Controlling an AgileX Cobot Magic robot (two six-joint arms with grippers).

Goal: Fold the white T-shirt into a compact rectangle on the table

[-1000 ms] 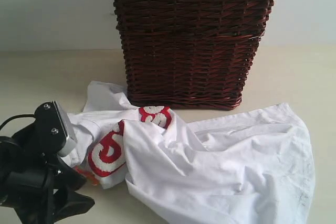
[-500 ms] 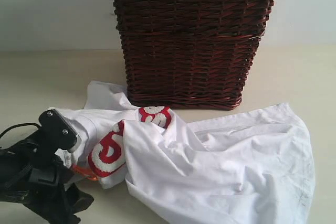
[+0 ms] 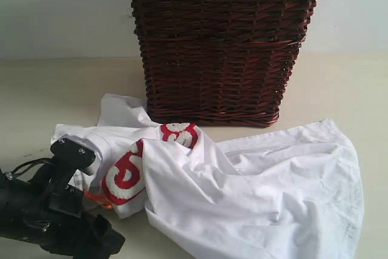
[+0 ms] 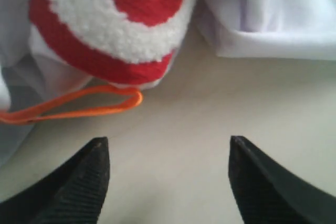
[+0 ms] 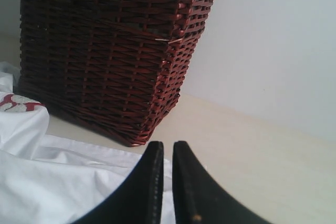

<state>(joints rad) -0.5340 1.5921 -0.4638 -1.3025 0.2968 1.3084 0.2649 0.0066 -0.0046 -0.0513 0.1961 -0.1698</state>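
— How many shirts?
— One white T-shirt [image 3: 254, 192], crumpled on the table [image 3: 48, 89] just ahead of the left gripper [image 4: 168, 144], whose jaws stand apart, empty.
— The right gripper [image 5: 168, 148]?
— Pinched together, empty; one basket [image 3: 221, 47] ahead.

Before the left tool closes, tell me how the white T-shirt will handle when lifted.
Probably floppy: the white T-shirt lies crumpled in soft folds on the table, so a lifted edge would likely drape and trail. Likely light, being thin cloth. The fuzzy red lettering looks thicker, so that patch may sag more.
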